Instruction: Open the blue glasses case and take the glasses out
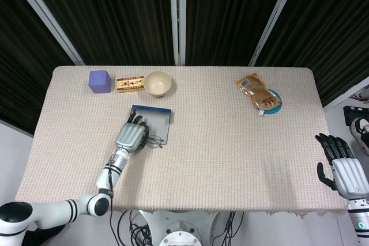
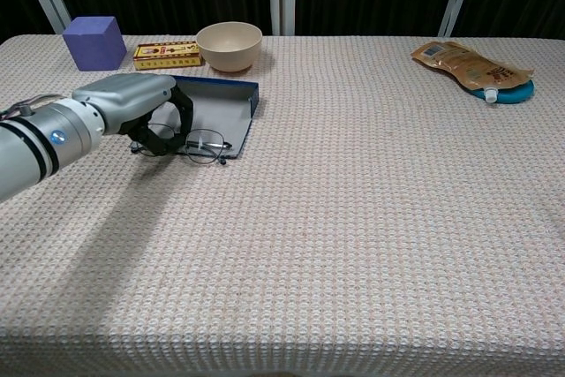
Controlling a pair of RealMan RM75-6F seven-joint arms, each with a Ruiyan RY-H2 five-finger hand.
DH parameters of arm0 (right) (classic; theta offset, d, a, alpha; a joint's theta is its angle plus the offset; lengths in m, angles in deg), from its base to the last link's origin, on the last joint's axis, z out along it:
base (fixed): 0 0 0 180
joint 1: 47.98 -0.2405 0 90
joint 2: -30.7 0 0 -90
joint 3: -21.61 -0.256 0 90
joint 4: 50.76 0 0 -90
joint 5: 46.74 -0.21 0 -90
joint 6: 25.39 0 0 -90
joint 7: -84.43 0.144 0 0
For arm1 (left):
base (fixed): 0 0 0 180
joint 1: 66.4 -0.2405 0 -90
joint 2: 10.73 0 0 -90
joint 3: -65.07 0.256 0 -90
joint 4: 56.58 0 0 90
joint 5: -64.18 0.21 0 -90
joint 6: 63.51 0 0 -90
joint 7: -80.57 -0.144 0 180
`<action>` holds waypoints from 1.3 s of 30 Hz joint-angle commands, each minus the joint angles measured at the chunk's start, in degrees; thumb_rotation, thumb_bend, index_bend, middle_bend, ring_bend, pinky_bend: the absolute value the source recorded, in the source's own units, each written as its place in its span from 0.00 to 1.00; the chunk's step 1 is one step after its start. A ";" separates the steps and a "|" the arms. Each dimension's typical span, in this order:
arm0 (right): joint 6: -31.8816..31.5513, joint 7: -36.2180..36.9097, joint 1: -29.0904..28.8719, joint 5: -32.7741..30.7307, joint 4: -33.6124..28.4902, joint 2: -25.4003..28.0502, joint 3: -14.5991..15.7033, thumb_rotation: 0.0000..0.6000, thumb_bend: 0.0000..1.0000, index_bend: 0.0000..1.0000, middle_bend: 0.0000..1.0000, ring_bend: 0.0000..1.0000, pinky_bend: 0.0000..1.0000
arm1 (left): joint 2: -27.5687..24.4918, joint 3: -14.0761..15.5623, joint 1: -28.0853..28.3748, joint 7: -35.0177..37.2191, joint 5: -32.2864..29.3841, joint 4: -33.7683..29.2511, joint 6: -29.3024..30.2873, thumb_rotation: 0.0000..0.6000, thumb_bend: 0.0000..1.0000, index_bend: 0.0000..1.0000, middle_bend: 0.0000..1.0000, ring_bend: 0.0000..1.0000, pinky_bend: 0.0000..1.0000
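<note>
Your left hand (image 2: 132,103) has its fingers curled over the glasses (image 2: 196,145), which lie at the near edge of the open blue glasses case (image 2: 221,109), one lens showing past the fingers. Your right hand (image 1: 345,171) hangs spread and empty, far from the case. The thin frame could slip or twist if you lift on a loose hold.

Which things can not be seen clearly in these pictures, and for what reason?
- Glasses: the left part is hidden under the left hand in the head view and partly covered in the chest view, so the grip is unclear.
- Glasses case: the left end is covered by that hand.
- Right hand: outside the chest view; the head view shows only its back.
- Print on the small box and brown pouch: too small to read.
</note>
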 commanded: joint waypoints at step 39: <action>-1.04 2.54 0.69 0.27 2.26 -0.36 0.32 1.00 0.59 0.00 0.08 0.00 0.00 | -2.70 0.95 0.61 -3.05 7.29 -18.96 3.81 1.00 0.08 0.04 0.11 0.00 0.00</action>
